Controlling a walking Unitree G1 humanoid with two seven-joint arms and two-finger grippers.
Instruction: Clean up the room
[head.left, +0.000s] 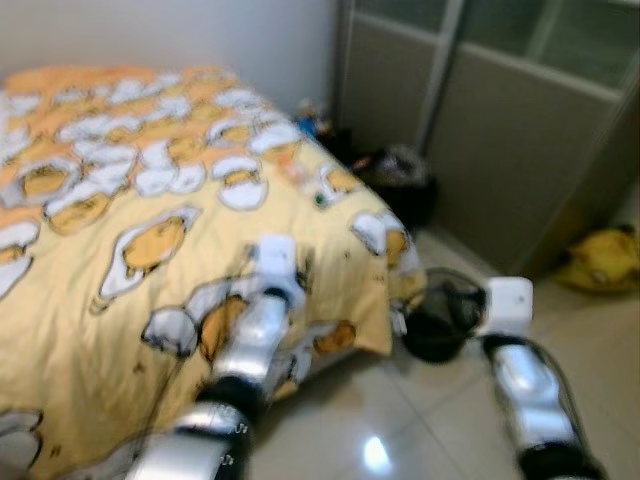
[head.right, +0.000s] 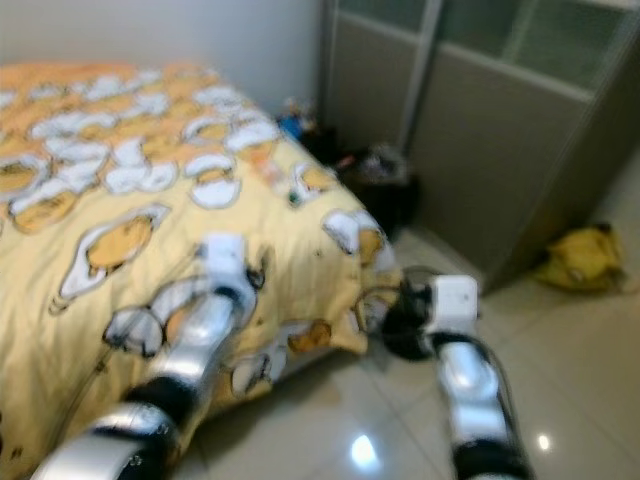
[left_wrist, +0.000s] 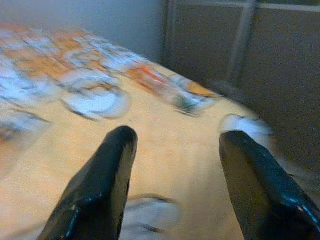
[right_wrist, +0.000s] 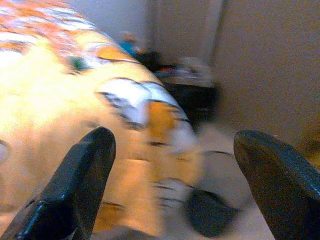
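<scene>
Left gripper (left_wrist: 172, 145), fingers spread and empty, hovers over the bed's duvet (head.left: 120, 200); a small wrapper (left_wrist: 165, 90) lies ahead, long axis slanting, nearer than to the open right gripper (right_wrist: 172, 150)

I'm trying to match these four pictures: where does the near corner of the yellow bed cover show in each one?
Left eye view: the bed cover corner sits mid-picture, between the two arms.
Right eye view: the corner, again mid-picture.
Left wrist view: the corner, off to the right, by the pincer's right finger.
Right wrist view: the corner, ahead of the right pincer.
Shared landmark: the grey doors behind it.
</scene>
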